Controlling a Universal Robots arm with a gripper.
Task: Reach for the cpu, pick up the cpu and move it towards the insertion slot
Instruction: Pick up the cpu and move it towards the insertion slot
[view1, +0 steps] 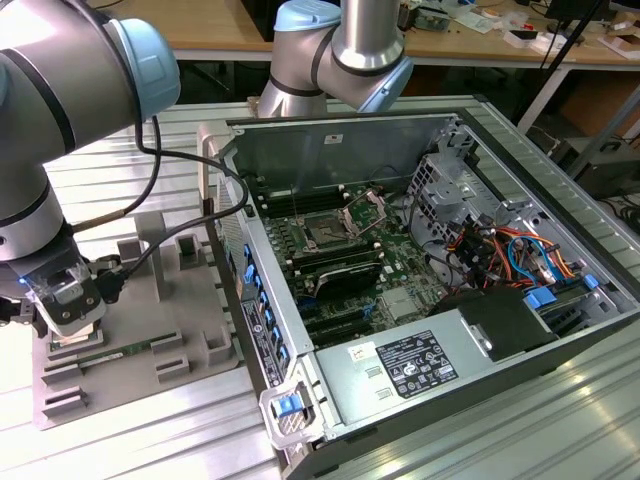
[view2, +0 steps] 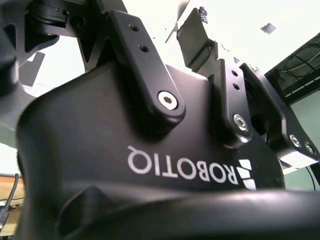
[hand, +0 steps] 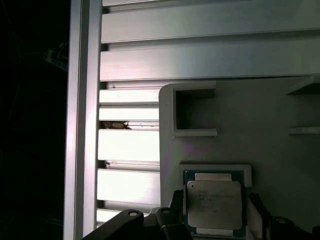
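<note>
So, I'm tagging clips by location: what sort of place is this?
Probably a robotics lab or workshop: a robot arm leans over a slotted aluminium table holding an open computer case, with cluttered wooden workbenches behind.

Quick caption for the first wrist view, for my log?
Open gripper straddles the cpu lying flat in a grey tray recess on the slotted aluminium table.

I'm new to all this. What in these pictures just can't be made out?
Exterior view: the gripper sits over part of the grey tray, hiding whatever lies under it.
Exterior view: the insertion slot is too small and dark to see inside.
Second wrist view: the gripper's black body blocks everything behind it.
First wrist view: the cpu lies plain in the grey tray, but past the metal table edge all is black.
</note>
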